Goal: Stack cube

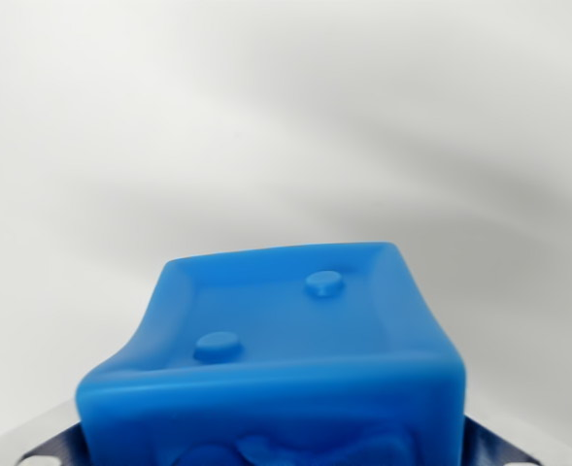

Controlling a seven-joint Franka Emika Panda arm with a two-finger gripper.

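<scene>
Soft blue rubbery cube [286,340] with two raised round studs on its recessed top sits squeezed between my metal fingers [48,449], clamped on its sides.

The cube [286,359] sits low in the middle of the wrist view, very close to the camera. The table [286,126] lies behind it and on both sides. Gripper [286,451] parts show at the bottom, to the cube's left and right.
</scene>
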